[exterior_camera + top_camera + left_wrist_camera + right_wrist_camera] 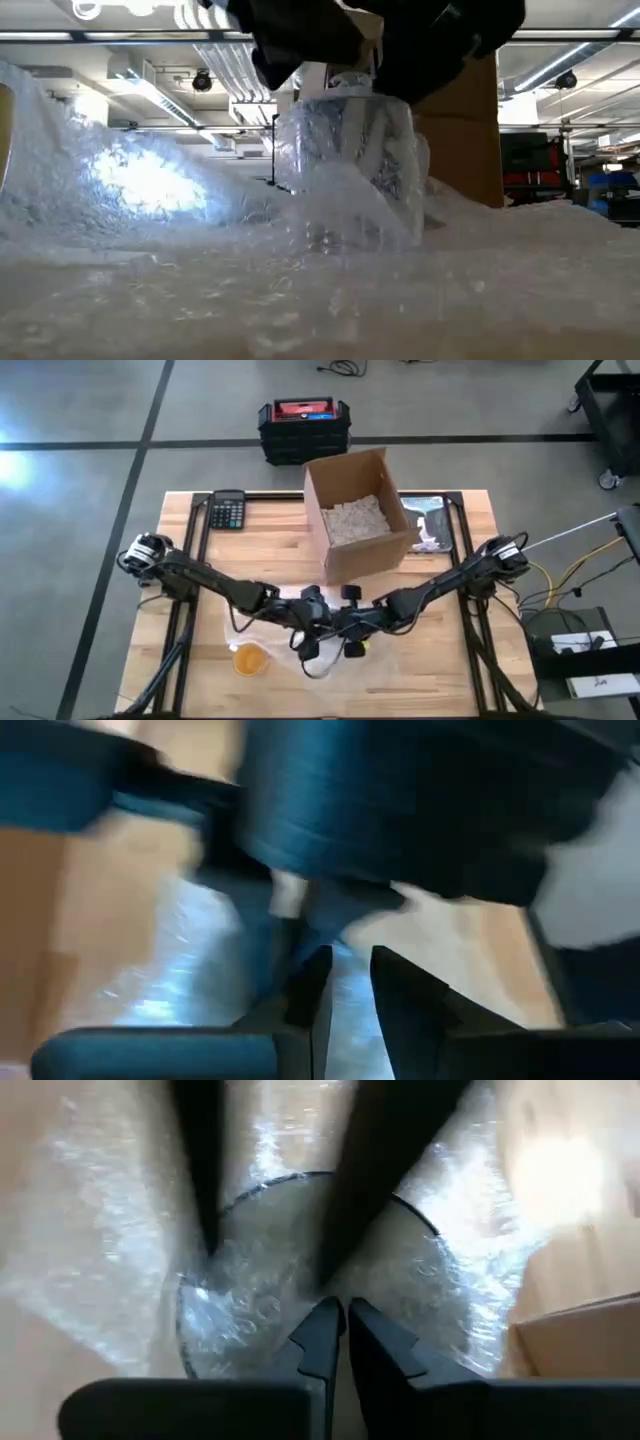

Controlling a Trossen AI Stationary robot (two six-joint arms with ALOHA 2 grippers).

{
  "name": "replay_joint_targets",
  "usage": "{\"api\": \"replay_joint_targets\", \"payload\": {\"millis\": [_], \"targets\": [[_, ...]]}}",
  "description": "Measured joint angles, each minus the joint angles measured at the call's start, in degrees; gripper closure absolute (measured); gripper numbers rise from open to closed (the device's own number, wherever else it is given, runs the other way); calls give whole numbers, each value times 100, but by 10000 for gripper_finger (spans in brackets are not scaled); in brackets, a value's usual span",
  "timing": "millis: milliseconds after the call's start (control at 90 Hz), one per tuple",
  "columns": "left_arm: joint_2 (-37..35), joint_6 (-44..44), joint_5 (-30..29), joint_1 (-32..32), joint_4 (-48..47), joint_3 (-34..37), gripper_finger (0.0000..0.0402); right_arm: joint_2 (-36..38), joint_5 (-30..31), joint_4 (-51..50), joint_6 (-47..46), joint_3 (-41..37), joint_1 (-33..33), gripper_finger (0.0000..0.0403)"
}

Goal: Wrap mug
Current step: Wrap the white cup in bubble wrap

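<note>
- Left hand [318, 622] sits over the near middle of the surface [270, 545], reached in from the left edge. In its own wrist view the two fingers [312, 988] stand a narrow gap apart with a pale film between them, but blur leaves it unclear whether they pinch it, so I cannot tell its grip.
- Just left of both hands, an orange roll [249, 658], possibly tape, lies on the surface near its front edge.
- Between the two hands stands the mug [345, 165], upright, long axis vertical, on the bubble wrap [150, 200] and already sheathed in it. The low view shows both dark hands bearing on it from above.
- Judged from that, the coming move turns on the loose wrap rising to the mug's left: it lies on the left arm's side, so that hand looks nearer to fold it in.
- Right hand [333, 1323] hangs directly over the mug's open rim, fingers pressed nearly together; they seem clenched, perhaps on a fold of wrap, though no held thing shows plainly.
- Behind, right of centre, an open cardboard box [355, 510] holds pale filler.
- Hidden: the mug's handle and the exact finger contacts; from above, the arms cover the mug entirely.
</note>
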State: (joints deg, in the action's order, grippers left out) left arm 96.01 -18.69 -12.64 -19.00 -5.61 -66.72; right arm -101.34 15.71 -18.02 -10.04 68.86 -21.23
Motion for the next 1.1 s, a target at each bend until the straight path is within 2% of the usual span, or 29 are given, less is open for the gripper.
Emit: {"api": "replay_joint_targets", "payload": {"millis": [78, 222, 356, 589, 678, 889, 989, 1100], "targets": [[101, 71, -54, 62, 45, 2, 342, -22, -15, 8, -92, 0, 23, 389], [462, -39, 187, 128, 39, 37, 342, -80, -241, -130, -543, 0, 117, 389], [652, -62, 184, 128, 74, 20, 342, -87, -339, -670, -922, 176, 175, 389], [693, -107, 270, 115, -65, 41, 342, -30, -470, -1883, -803, 962, 151, 389], [667, -114, 269, 127, -32, 32, 342, 19, -449, -1942, -688, 1271, 142, 389], [238, 145, 319, 104, -261, 7, 342, 120, -410, -2275, -639, 1425, 136, 389], [-230, 313, 286, 98, -826, -149, 342, 188, -374, -2281, -583, 1434, 137, 389], [-737, 321, 98, 83, -1932, -208, 342, 212, -368, -2383, -583, 1434, 121, 389]]}}
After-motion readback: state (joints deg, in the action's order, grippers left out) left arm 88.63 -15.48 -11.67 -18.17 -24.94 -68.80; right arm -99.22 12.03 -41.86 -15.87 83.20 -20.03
